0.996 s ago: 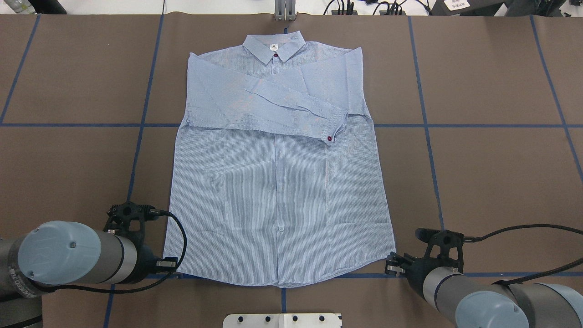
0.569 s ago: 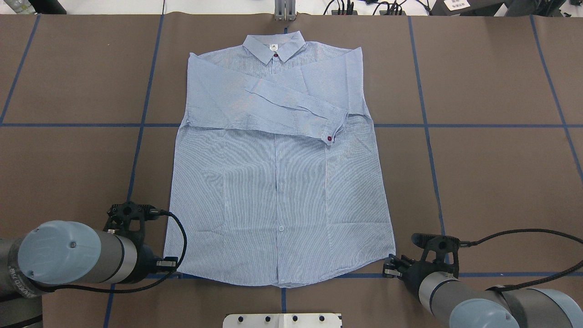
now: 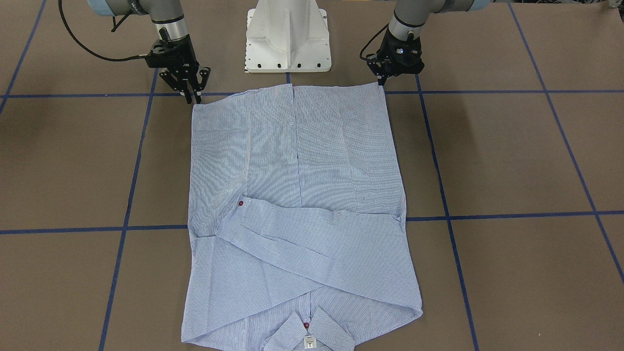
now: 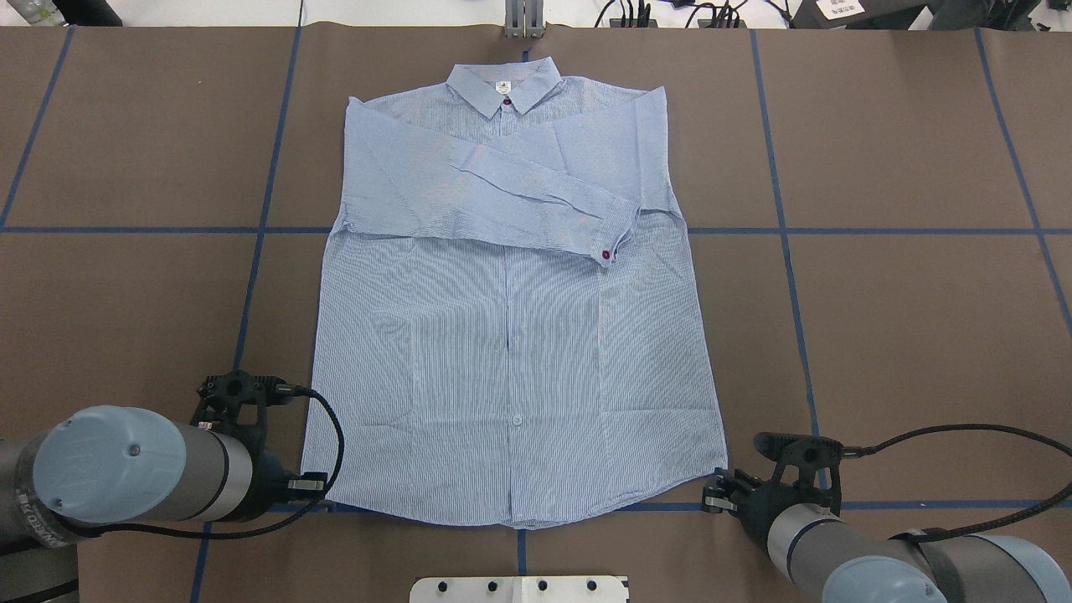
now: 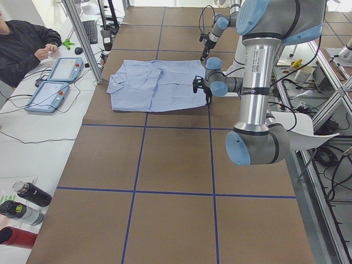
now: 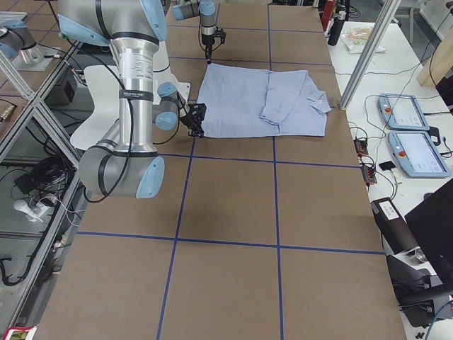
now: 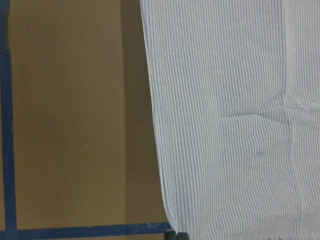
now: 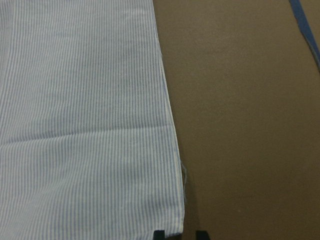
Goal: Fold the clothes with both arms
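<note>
My left gripper pinches one shirt hem corner; the right gripper, spread astride the other, should close next.

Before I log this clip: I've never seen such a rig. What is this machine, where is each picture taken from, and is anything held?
Two jointed robot arms with two-finger grippers work at a brown table. One picture looks down from behind the robot, one faces it, two look along from the table's ends, two come from wrist cameras. A striped blue shirt lies flat, a sleeve folded across its chest. The left gripper looks closed on one hem corner. The right gripper is open, fingers either side of the other corner, not gripping.
</note>
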`<state>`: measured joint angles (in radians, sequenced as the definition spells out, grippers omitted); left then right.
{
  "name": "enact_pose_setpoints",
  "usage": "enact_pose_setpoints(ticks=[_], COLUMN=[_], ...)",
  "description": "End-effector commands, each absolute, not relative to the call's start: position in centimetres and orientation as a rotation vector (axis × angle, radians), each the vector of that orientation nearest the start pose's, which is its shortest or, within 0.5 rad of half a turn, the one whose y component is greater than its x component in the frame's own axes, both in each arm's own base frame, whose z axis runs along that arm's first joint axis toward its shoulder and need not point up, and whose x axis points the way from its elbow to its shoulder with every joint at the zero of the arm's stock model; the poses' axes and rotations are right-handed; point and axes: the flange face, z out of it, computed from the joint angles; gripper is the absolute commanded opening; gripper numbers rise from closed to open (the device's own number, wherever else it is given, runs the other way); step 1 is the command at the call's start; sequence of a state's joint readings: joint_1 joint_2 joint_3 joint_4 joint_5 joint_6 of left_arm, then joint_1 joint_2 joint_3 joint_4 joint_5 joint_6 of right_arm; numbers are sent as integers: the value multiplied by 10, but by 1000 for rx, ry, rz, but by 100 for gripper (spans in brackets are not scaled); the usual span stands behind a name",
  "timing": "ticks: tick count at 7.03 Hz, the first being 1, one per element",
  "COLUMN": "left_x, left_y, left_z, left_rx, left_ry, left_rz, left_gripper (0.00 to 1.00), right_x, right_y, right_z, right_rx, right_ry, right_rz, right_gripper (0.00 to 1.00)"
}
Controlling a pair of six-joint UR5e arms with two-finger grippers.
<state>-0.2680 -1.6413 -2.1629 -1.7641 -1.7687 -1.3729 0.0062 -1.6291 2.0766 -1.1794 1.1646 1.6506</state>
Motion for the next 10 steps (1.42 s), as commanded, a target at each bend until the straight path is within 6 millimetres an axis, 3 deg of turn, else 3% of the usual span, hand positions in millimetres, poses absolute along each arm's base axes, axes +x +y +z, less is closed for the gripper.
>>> enact_pose_setpoints(ticks=[1, 5, 7, 8, 10], left_x=[431, 431, 431, 431, 432], left_y=[-236, -236, -236, -236, -236], left_z=[334, 334, 334, 333, 324], left_rx=[16, 16, 16, 17, 18], left_ry=[873, 873, 873, 874, 893], left_rz=[22, 22, 22, 22, 24], left_gripper=[0, 0, 0, 0, 0], right_x=[-467, -473, -474, -473, -468], right_y=[-176, -176, -178, -178, -182], right_z=[410, 400, 399, 400, 391], right_rx=[363, 368, 376, 381, 383], right_ry=[-830, -849, -850, -848, -857], right_rz=[251, 255, 260, 260, 262], right_gripper=[34, 28, 6, 0, 0])
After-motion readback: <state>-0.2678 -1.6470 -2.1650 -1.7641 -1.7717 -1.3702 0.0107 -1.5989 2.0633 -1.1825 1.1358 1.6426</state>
